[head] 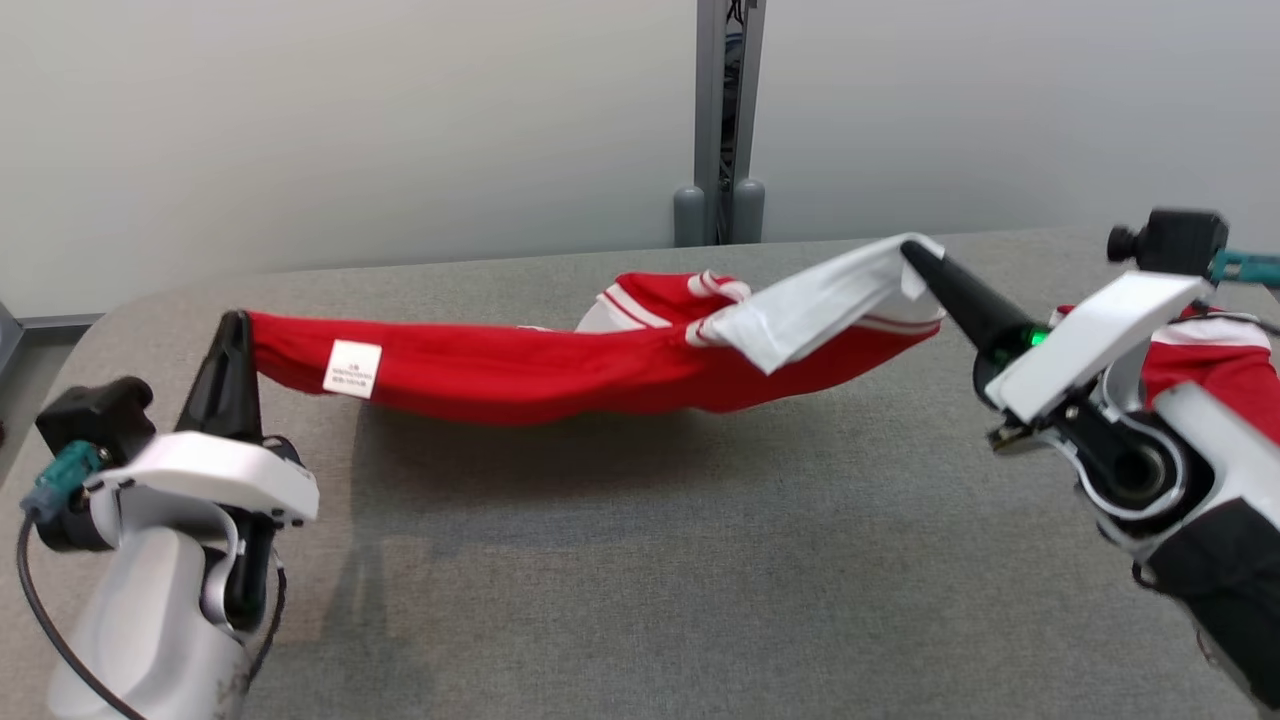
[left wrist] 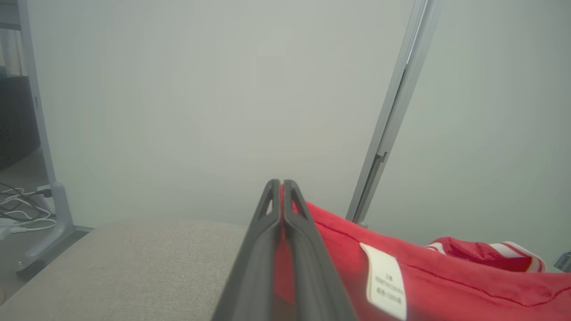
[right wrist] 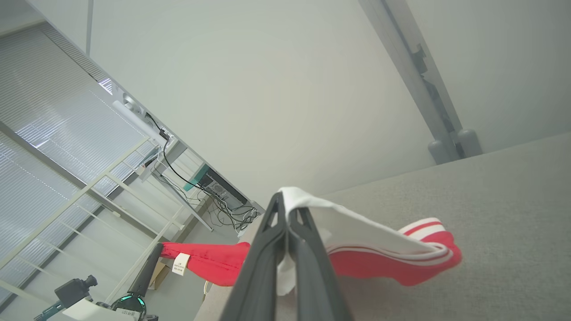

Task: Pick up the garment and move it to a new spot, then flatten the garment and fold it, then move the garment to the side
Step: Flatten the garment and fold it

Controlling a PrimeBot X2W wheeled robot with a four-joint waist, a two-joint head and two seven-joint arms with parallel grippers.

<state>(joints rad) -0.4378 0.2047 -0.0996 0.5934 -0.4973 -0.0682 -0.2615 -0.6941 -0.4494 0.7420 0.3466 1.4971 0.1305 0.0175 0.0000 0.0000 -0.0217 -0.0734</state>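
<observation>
The garment (head: 560, 372) is red with white panels and red-and-white striped trim, and a white label (head: 352, 367) hangs near its left end. It is stretched in the air above the grey table (head: 640, 560), sagging in the middle. My left gripper (head: 236, 322) is shut on the red left end (left wrist: 339, 249); the cloth shows between its closed fingers (left wrist: 263, 249). My right gripper (head: 908, 247) is shut on a white part of the garment (right wrist: 357, 223) at the right. In the right wrist view the left gripper (right wrist: 156, 249) holds the far red end.
A grey post (head: 722, 120) on two round feet stands behind the table against the pale wall. More red-and-white cloth (head: 1215, 365) lies behind my right forearm. Cables (left wrist: 22, 209) and a metal frame stand on the floor to the left.
</observation>
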